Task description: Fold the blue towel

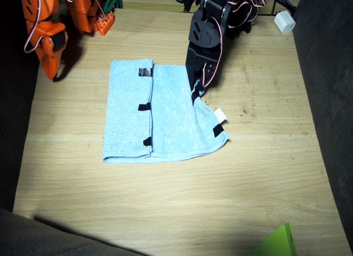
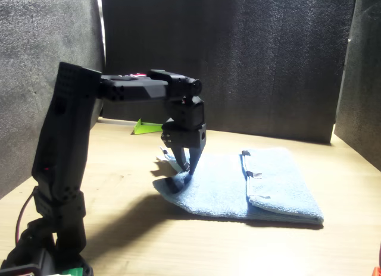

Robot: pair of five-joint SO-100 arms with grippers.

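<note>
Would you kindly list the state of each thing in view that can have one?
blue towel: flat on the table, one side folded over, the other edge lifted.
left gripper: down at the towel's lifted edge, shut on it.
right gripper: parked at the table's corner, off the towel; open or shut cannot be told.

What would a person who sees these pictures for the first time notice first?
The blue towel in the middle of the wooden table, one side already folded over, catches the eye first. Next comes the black left arm, its left gripper lowered onto the towel's far edge, jaws about the cloth. The orange right arm rests at the table's corner, away from the towel.
</note>
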